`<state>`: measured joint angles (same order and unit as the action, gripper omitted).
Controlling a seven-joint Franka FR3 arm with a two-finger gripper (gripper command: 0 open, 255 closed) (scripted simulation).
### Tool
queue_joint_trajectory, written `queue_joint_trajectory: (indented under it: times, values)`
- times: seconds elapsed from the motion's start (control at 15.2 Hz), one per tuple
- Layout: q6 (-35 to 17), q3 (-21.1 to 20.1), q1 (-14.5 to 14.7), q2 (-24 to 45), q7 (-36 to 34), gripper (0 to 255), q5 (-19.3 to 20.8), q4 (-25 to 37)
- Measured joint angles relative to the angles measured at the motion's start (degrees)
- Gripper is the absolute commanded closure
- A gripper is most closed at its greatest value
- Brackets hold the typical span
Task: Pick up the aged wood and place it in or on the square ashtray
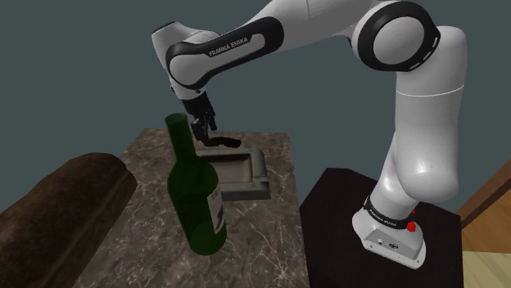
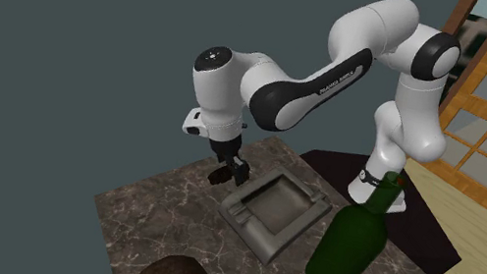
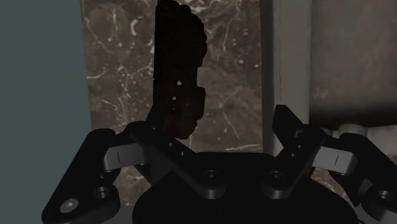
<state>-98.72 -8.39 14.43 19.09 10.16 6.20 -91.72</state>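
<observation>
Loaf-shaped and dark brown, an object (image 1: 65, 204) lies nearest the shoulder camera, at the 8 o'clock corner of the marble-patterned table (image 1: 147, 262). To the right of it stands a green bottle (image 1: 196, 204), upright, just beside the grey square ashtray (image 1: 246, 195) at the tray's 7 o'clock. Farther back, the aged wood (image 1: 219, 141), a dark, ragged sliver, sits at the ashtray's far rim, about 11 o'clock of the basin, outside it. The black gripper (image 1: 202, 124) hangs over that spot.

From the wrist camera the fingers (image 3: 289, 137) stand well apart and released. The wood runs out from beneath one finger rather than between the two, so nothing is clasped.

The pick appears not yet made. To do it well, the hand likely needs to slide sideways until the sliver is centred in the gap, with the fingers crossing its narrow width, before lowering and closing. The ashtray wall is near that side and could be struck. The carry afterwards looks short, towards 5 o'clock.
</observation>
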Motion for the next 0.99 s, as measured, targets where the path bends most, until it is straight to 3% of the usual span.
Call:
queue_joint_trajectory:
  times: [0.46, 0.53, 0.99]
  values:
    - [-1.2, 0.0, 0.0, 0.1, -0.1, 0, 0.0, -1.1]
    - [-1.2, 0.0, 0.0, 0.1, -0.1, 255, 0.0, -1.1]
    - [-1.2, 0.0, 0.0, 0.1, -0.1, 255, 0.0, -1.1]
